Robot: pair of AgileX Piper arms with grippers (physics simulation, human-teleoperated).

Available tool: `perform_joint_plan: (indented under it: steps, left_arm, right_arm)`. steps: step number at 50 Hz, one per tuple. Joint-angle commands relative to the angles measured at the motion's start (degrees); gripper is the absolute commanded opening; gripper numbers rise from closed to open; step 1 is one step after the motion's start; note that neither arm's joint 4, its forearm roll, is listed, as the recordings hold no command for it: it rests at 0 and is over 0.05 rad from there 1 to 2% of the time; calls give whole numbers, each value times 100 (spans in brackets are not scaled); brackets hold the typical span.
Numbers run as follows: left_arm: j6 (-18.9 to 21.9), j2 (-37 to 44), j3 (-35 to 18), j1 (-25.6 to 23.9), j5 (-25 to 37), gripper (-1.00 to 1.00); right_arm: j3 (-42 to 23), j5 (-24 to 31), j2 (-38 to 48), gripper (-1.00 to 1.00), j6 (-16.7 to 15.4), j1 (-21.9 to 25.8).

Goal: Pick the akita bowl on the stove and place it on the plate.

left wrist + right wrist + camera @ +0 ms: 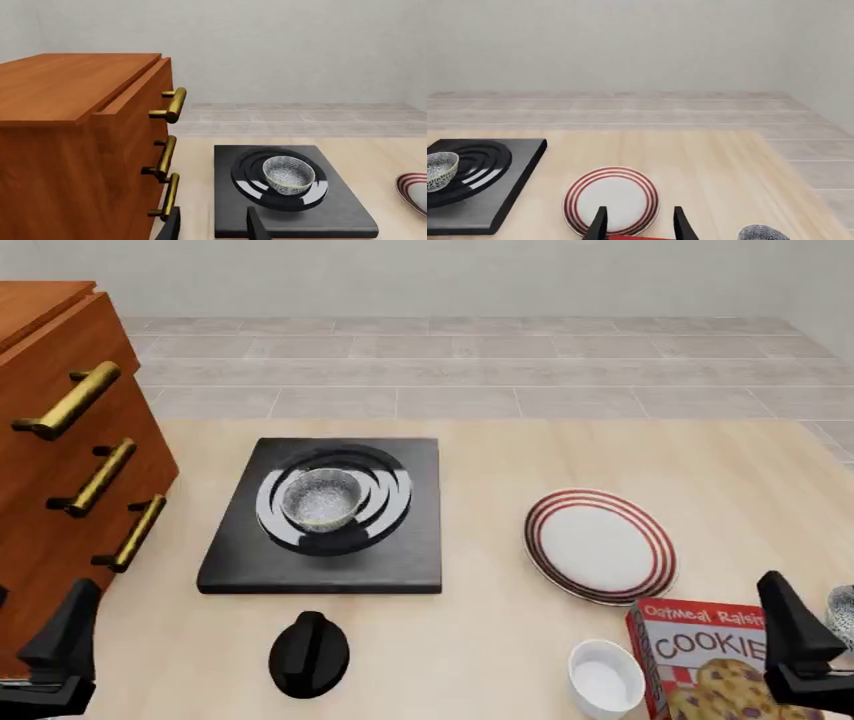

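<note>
The akita bowl (pixel 322 498) stands upright in the middle of the ring burner on the black stove (pixel 400 565). In the left wrist view the akita bowl (pixel 289 174) and the stove (pixel 333 210) lie ahead of my left gripper (pixel 213 214), which is open and empty. The red-striped plate (pixel 599 544) lies bare to the right of the stove. My right gripper (pixel 640 211) is open and empty, with the plate (pixel 612 197) just beyond its fingers. In the front view the left gripper (pixel 54 645) and the right gripper (pixel 794 635) are low at the near corners.
A wooden drawer cabinet (pixel 54 450) with brass handles stands left of the stove. A black knob (pixel 308 653), a plain white bowl (pixel 606 677) and a cookie box (pixel 714 665) sit near the front edge. Another speckled bowl (pixel 841 612) is at the far right.
</note>
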Motion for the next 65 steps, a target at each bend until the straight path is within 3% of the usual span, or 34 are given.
perform_joint_plan:
  steps: [1,10,12,15,24,28,36,39,41,42,43,46,50,52,63,65]
  left_arm:
    - [0,32,-18,0,-8,100]
    - [6,27,-19,-1,-9,100]
    - [5,28,-19,0,-9,100]
    - [-1,33,-18,1,-8,100]
    - [3,30,-18,0,-8,100]
    - [2,30,-18,-1,-9,100]
    - [1,30,-18,1,-9,100]
    - [-2,33,-18,0,-8,100]
    - [-2,32,-18,-1,-8,100]
    - [6,27,-19,0,-9,100]
    - [5,27,-19,0,-9,100]
    - [1,30,-18,1,-8,100]
    - [-1,32,-18,1,-8,100]
    - [-1,32,-18,1,-8,100]
    - [4,29,-19,-1,-9,100]
    - [5,29,-19,-1,-9,100]
  right_arm:
    - [165,-249,-235,100,74,163]
    - [-399,310,-147,100,162,359]
    - [-632,442,-188,100,28,483]
    - [-731,351,70,100,104,527]
    - [-1221,208,1045,100,-160,998]
    - [-1396,8,1817,100,-212,1367]
    - [-1751,-361,2950,100,-269,1561]
    - [-2057,-230,3076,100,-215,1665]
    - [-2255,-210,3287,100,-346,1799]
    - [-2428,-153,3573,100,-93,2015]
    - [-2510,-128,3670,100,-77,2081]
    - [-2859,-74,4039,100,-206,2059]
    - [-3221,57,4590,100,-256,2416]
    - [-3444,183,4838,100,-28,2561]
    - [-4211,238,6117,100,501,3192]
    - [-4380,261,6405,100,330,3238]
